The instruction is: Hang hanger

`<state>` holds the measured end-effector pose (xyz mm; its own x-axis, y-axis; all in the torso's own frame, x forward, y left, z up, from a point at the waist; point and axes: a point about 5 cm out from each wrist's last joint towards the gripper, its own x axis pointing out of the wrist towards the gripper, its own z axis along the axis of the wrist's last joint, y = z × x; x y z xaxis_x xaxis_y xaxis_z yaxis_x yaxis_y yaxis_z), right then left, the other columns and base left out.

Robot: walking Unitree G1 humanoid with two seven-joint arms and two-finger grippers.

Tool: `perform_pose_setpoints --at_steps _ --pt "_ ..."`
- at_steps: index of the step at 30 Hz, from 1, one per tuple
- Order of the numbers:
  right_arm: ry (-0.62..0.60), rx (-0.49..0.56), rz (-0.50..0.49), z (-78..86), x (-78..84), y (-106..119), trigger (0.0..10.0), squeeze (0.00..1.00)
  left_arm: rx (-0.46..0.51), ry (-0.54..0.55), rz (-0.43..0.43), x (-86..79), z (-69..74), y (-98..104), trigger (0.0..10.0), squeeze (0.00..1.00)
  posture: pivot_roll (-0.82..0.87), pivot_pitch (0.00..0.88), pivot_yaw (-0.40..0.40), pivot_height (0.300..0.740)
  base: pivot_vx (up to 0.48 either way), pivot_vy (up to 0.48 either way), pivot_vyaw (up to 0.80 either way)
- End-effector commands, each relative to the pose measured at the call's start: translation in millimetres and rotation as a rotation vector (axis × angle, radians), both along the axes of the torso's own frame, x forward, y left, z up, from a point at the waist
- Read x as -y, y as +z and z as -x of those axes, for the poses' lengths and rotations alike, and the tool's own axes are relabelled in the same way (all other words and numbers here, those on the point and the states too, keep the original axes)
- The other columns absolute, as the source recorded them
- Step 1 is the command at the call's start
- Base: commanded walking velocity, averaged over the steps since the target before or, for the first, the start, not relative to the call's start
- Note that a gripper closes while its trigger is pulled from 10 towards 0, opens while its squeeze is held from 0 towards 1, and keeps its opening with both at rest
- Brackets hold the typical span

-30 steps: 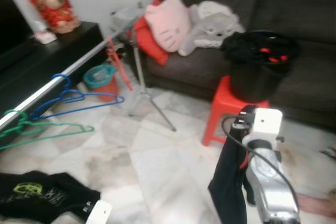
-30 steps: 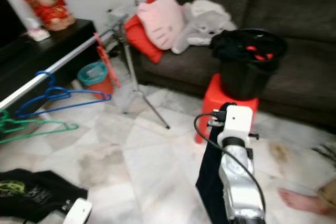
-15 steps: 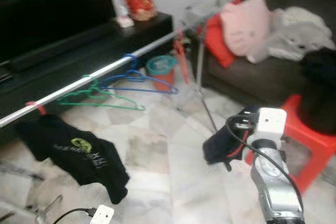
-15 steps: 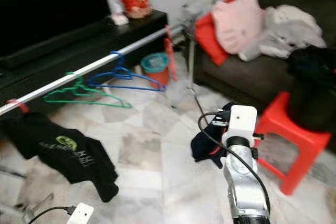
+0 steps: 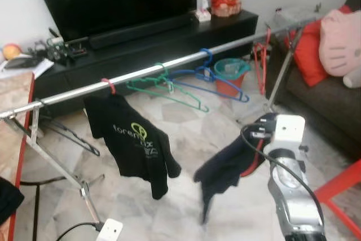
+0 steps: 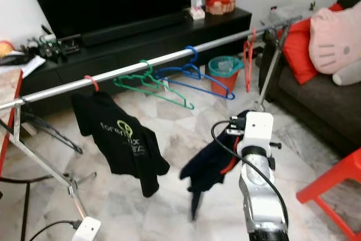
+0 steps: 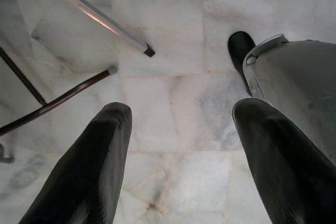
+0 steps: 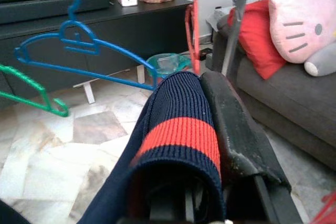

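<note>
Your right gripper [image 8: 210, 145] is clamped on a dark navy garment [image 5: 225, 167] w/ a red stripe at the ribbed collar, carried low in front of the rail [image 5: 169, 66]; whether a hanger sits inside it can't be made out. Expect it light but floppy: cloth will swing and drag, so keep hold at the collar, not the body. Free rail space looks to be between the black tee [image 5: 135, 145] and the green hanger [image 5: 163, 86]. Left gripper [image 7: 178, 145] hangs idle over the floor, fingers spread wide, empty.
</note>
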<state>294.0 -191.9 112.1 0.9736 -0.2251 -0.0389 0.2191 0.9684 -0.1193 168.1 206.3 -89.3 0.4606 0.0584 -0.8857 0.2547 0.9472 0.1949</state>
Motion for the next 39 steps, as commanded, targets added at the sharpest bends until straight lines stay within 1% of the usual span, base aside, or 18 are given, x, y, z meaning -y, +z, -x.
perform_pose_setpoints --at_steps 1,8,10,26,31,35,39 --pt "0.008 0.014 -0.004 -4.0 -2.6 4.4 10.0 0.00 0.005 -0.002 -0.010 -3.5 -2.7 1.8 10.0 0.00 -0.19 0.000 0.067 0.740 0.000 0.000 0.00" --pt "0.014 0.001 0.001 -5.0 -4.1 3.4 10.0 0.00 -0.012 -0.025 -0.019 -3.3 -2.6 1.6 10.0 0.00 -0.19 0.000 0.065 0.740 0.000 0.000 0.00" --pt "0.013 0.014 0.011 -5.1 -4.0 5.3 10.0 0.00 -0.012 -0.025 -0.019 -3.3 -2.7 1.6 10.0 0.00 -0.19 0.000 0.065 0.740 0.000 0.000 0.22" --pt "0.012 0.015 0.002 -5.8 -4.8 6.6 10.0 0.00 -0.016 -0.032 -0.017 -2.9 -3.2 1.7 10.0 0.00 -0.19 0.000 0.065 0.740 0.000 0.000 0.76" --pt "0.016 0.010 -0.004 -6.2 -5.5 5.8 10.0 0.00 -0.020 -0.044 -0.025 -3.0 -3.3 1.8 10.0 0.00 -0.19 0.000 0.065 0.740 0.000 0.000 0.00" --pt "0.018 0.008 -0.004 -6.3 -5.8 5.5 10.0 0.00 -0.025 -0.050 -0.047 -4.1 -3.0 1.7 10.0 0.00 -0.19 0.000 0.064 0.740 0.000 0.000 0.00" --pt "0.020 0.005 -0.002 -6.6 -6.1 5.3 10.0 0.00 -0.026 -0.049 -0.048 -4.1 -2.9 1.7 10.0 0.00 -0.19 0.000 0.063 0.740 0.000 0.000 0.00"
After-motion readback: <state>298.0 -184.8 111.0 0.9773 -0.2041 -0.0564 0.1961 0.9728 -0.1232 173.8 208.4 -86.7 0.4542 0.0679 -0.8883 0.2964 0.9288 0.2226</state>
